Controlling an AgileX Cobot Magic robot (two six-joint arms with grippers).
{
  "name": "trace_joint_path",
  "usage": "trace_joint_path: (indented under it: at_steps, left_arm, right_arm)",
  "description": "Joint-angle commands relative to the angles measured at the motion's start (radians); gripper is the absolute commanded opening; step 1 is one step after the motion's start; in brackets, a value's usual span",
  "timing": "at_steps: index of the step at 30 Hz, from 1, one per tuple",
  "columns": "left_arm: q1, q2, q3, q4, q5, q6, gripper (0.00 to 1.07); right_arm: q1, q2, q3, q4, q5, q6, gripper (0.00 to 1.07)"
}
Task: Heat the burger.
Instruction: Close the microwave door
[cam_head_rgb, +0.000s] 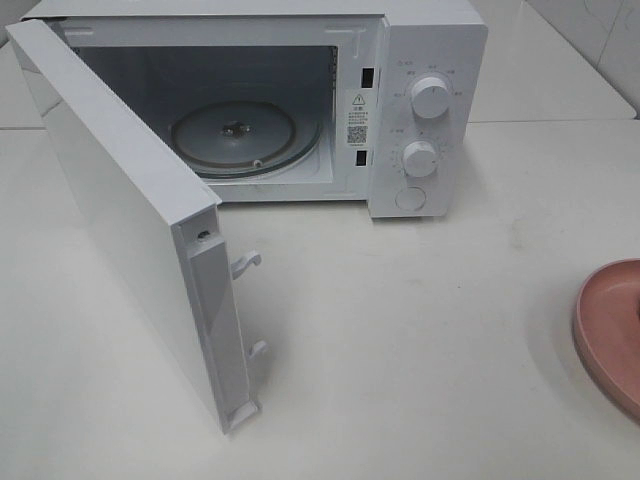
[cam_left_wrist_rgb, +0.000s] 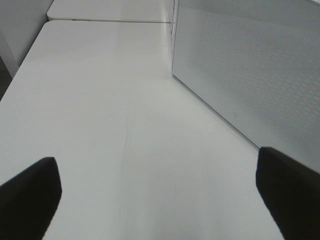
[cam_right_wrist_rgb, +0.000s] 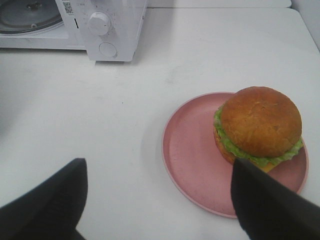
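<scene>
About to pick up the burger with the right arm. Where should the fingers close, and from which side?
Probably from above, with the open right gripper straddling the burger and closing on opposite sides of the bun. It sits upright toward one edge of the plate, whose raised rim would hinder a low sideways approach.

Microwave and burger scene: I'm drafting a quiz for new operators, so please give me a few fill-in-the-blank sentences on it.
1. The microwave door stands ____.
2. The burger sits on a ____ plate.
3. The glass turntable inside the microwave holds ____.
4. The right gripper has its jaws ____, holding nothing.

Missing words: open; pink; nothing; open
</scene>
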Motion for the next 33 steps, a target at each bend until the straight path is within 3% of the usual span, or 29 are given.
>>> trace_joint_path:
  at_steps: [1,18,23,27,28,29,31,32,33]
  left_arm:
    - [0.0,-0.019,0.004,-0.008,-0.006,0.0,0.98]
    - [0.0,0.011,-0.019,-0.017,-0.035,0.0,0.98]
    - [0.0,0.086,-0.028,-0.017,-0.113,0.0,0.92]
    - [0.0,0.156,-0.023,-0.024,-0.165,0.0,0.77]
    - [0.0,0.189,-0.023,-0.03,-0.191,0.0,0.68]
    - [0.0,0.189,-0.023,-0.03,-0.191,0.0,0.68]
    - [0.0,0.238,-0.022,-0.038,-0.226,0.0,0.51]
    - [0.0,0.238,-0.022,-0.038,-0.226,0.0,0.51]
    - [0.0,0.271,-0.014,-0.039,-0.266,0.0,0.39]
  right_arm:
    - [-0.008,-0.026,0.002,0.002,-0.001,-0.011,0.75]
    - [-0.008,-0.026,0.002,0.002,-0.001,-0.011,0.75]
    - [-0.008,-0.026,0.002,0.002,-0.001,-0.011,0.75]
    - [-0.008,-0.026,0.002,0.002,-0.001,-0.011,0.75]
    - [-0.008,-0.026,0.002,0.002,-0.001,-0.011,0.75]
    - [-0.008,-0.026,0.002,0.002,-0.001,-0.011,0.75]
    - [-0.008,-0.026,0.002,0.002,-0.001,-0.011,0.75]
    - [-0.008,-0.026,0.002,0.002,-0.001,-0.011,0.75]
    - [-0.008,-0.026,0.002,0.002,-0.001,-0.011,0.75]
